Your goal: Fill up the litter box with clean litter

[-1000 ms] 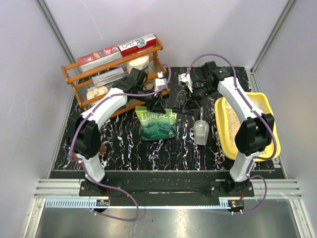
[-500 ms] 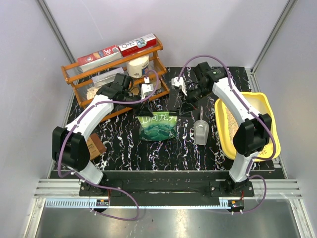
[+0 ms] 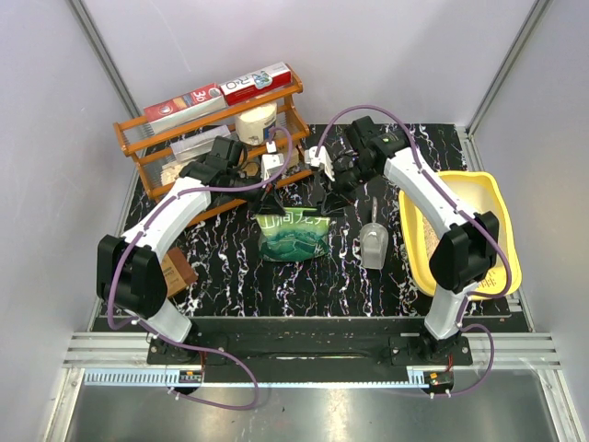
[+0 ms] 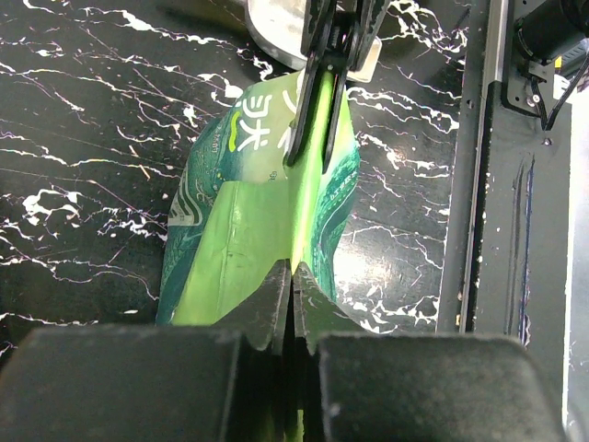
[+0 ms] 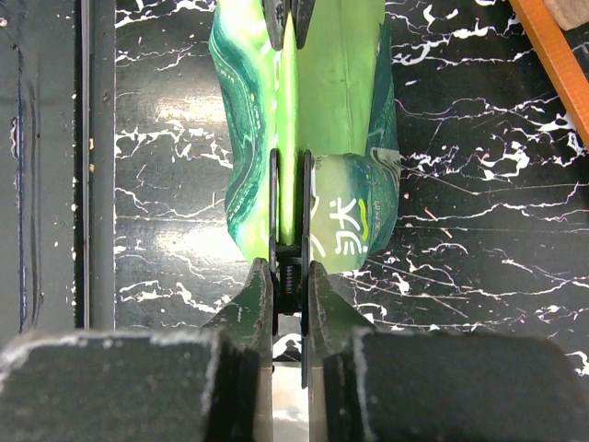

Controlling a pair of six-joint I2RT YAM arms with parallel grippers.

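The green litter pouch (image 3: 293,238) with white characters lies on the black marble table, left of the yellow litter box (image 3: 486,198), which holds a layer of tan litter (image 3: 429,230). My left gripper (image 3: 272,197) is shut on the pouch's folded top edge (image 4: 267,193) at its left end. My right gripper (image 3: 322,197) is shut on a black spring clip (image 5: 290,216) that is clamped on the same edge of the pouch (image 5: 340,110). In the left wrist view the clip (image 4: 308,120) and the right gripper's fingers (image 4: 324,32) show at the far end.
A grey scoop (image 3: 373,247) lies between the pouch and the litter box. An orange wire rack (image 3: 152,166) with boxes and a roll stands at the back left. A brown block (image 3: 176,271) lies by the left arm.
My right gripper has moved left with the clip at the pouch's top edge. My left arm has swung its elbow outward to the left, its gripper staying at the pouch's top.
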